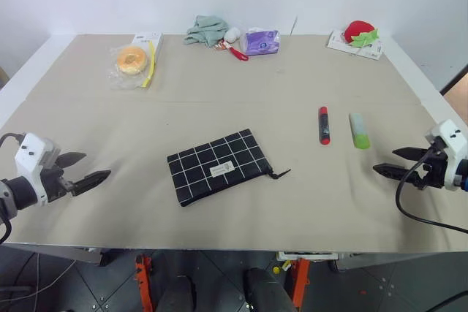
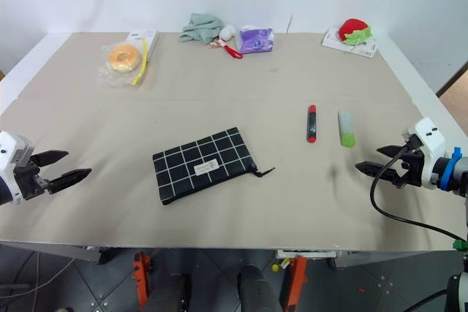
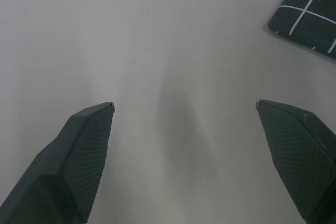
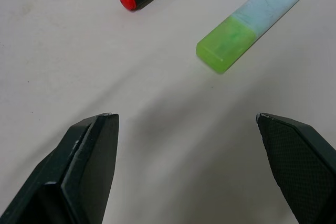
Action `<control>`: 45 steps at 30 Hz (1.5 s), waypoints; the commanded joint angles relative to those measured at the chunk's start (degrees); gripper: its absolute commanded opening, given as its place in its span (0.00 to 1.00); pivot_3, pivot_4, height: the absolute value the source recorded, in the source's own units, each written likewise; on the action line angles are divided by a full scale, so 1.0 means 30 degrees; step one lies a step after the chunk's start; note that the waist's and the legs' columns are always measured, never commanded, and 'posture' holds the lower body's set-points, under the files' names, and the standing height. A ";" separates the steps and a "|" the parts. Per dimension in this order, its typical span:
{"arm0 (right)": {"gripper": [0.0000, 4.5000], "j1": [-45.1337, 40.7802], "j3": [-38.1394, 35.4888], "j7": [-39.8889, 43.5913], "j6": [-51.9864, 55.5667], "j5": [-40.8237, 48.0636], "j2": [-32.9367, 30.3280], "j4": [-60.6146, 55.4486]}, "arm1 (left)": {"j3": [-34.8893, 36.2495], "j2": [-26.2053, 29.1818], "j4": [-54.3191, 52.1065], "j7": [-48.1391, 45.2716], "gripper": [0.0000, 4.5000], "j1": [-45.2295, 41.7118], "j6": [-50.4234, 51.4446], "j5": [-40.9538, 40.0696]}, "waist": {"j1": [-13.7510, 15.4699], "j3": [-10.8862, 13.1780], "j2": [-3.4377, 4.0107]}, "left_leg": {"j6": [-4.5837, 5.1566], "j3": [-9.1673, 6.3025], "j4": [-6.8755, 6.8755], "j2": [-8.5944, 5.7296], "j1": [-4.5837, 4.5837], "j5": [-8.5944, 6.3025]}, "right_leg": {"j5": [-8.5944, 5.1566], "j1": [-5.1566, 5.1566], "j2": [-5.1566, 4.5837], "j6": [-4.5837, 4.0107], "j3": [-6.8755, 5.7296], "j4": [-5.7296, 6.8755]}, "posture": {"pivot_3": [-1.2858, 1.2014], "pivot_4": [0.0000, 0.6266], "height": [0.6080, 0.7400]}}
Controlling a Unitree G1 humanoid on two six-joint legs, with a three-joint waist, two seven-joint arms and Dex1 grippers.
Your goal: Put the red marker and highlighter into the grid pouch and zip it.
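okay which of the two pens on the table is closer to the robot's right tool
The highlighter, pale mint with a lime-green end. It lies on the right tool's side of the red marker, which sits toward the grid pouch.

On the counter [image 1: 219, 71] I count one grid pouch [image 1: 218, 165], one red marker [image 1: 323, 125], one highlighter [image 1: 359, 131], one bagged doughnut [image 1: 132, 60], one green cloth [image 1: 205, 30], one purple packet [image 1: 262, 42], one strawberry toy [image 1: 360, 31], and one red-and-white spoon-like object [image 1: 234, 43].
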 commanded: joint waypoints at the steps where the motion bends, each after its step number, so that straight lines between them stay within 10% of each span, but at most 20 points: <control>1: 1.00 -0.0141 -0.0816 -0.0120 0.0127 0.0350 -0.0210 -0.0718 | 0.0246 0.0058 -0.0046 0.0069 0.99 -0.0177 -0.0350 0.0324 | -0.0001 0.0000 0.0000 | 0.0000 0.0000 0.0000 0.0000 0.0000 0.0000 | 0.0000 0.0000 0.0000 0.0001 0.0000 0.0000 | 0.52 0.24 1.00; 35: 1.00 -0.0325 -0.3225 -0.0862 0.3360 0.4408 0.1449 -0.5784 | -0.0681 -0.1072 0.0768 -0.0485 0.99 -0.2069 -0.1376 0.0834 | 0.0004 -0.0002 0.0002 | 0.0001 0.0031 0.0189 0.0054 0.0011 0.0000 | 0.0095 0.0030 0.0049 -0.0013 0.0000 0.0074 | 0.52 0.24 1.00; 38: 0.82 -0.0053 -0.3167 -0.2207 0.5151 0.6016 0.3231 -0.9443 | -0.0785 -0.1331 0.0365 -0.0562 1.00 -0.2107 -0.2568 0.1194 | -0.0001 -0.0002 0.0003 | 0.0002 0.0028 0.0200 0.0070 0.0020 0.0001 | 0.0107 0.0037 0.0066 -0.0016 -0.0001 0.0091 | 0.52 0.24 1.00; 45: 0.04 0.0789 0.1811 -0.7155 0.5988 0.4433 0.8627 -1.5419 | -0.1808 -0.2458 -0.0195 0.0065 1.00 -0.2534 -0.5668 0.2762 | 0.0017 -0.0015 -0.0016 | -0.0003 -0.0008 0.0215 0.0107 0.0013 0.0005 | 0.0111 0.0028 0.0125 -0.0027 -0.0001 0.0142 | 0.52 0.24 1.00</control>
